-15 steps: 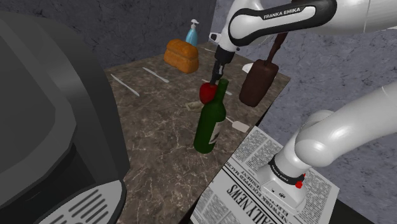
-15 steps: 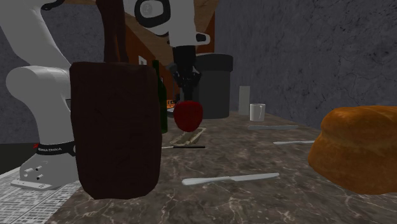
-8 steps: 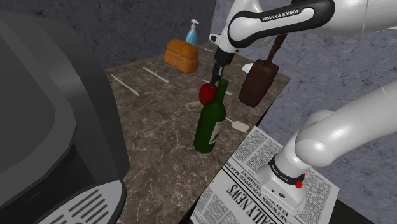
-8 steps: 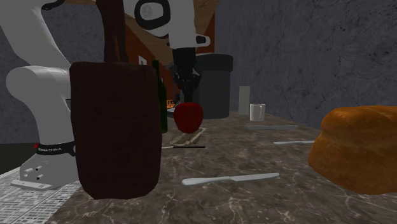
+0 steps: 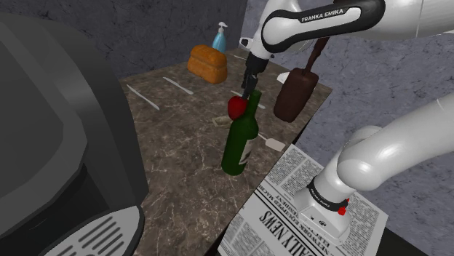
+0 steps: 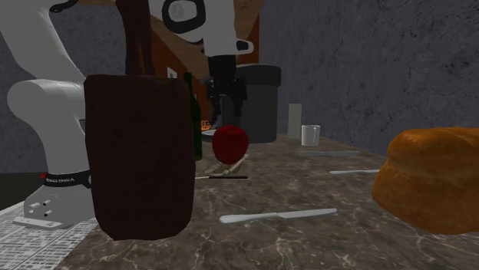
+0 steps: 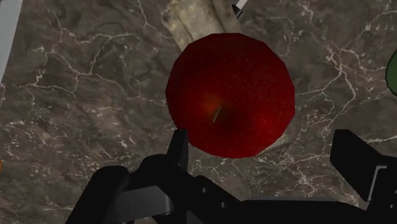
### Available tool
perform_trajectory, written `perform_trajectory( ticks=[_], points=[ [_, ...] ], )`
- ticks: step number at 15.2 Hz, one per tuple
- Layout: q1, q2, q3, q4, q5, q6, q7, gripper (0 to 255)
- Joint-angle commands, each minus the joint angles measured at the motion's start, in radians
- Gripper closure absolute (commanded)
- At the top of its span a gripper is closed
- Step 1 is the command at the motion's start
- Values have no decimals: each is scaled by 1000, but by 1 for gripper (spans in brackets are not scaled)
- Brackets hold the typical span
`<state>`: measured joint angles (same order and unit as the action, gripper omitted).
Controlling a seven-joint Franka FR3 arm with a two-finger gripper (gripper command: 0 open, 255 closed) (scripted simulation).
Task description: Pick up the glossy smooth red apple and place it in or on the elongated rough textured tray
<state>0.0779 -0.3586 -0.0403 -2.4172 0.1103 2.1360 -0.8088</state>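
**While the apple (image 7: 230, 95) sits over the tray (image 7: 191, 22), the end effector (image 7: 263, 145) stands wide open**

Since the glossy red apple lies directly beneath the end effector, with the pale, elongated tray showing under it, the carrying part of the task looks done. I cannot tell whether the apple is fully settled on the tray or a touch above it. What seems left is for the arm to lift clear without nudging the fruit.

The end effector's two black fingers are spread well apart. One fingertip (image 7: 179, 141) sits right at the apple's edge and may brush it. The other (image 7: 356, 167) is plainly clear of it, with the dark marbled surface (image 7: 76, 95) showing in the gap. It grips nothing.

In the second exterior view, a dark brown block (image 6: 138, 153) stands well off to the left of the end effector. A green wine bottle (image 6: 192, 115) rises just beside the end effector on that same side. The apple hangs straight below the fingers, at the tray. Further right a white mug (image 6: 310, 135) sits well apart, and a table knife (image 6: 276, 216) lies on the surface below it. A bread loaf (image 6: 430, 180) lies farthest from the end effector.
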Motion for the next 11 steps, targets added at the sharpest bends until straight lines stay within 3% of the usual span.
perform_trajectory(
  ticks=[1,3,11],
  points=[
    [-3,-23,-2,33,-5,-57,3,0],
    [-6,-43,-5,76,-10,-120,5,0],
    [-6,-43,-5,76,-10,-120,5,0]
  ],
)
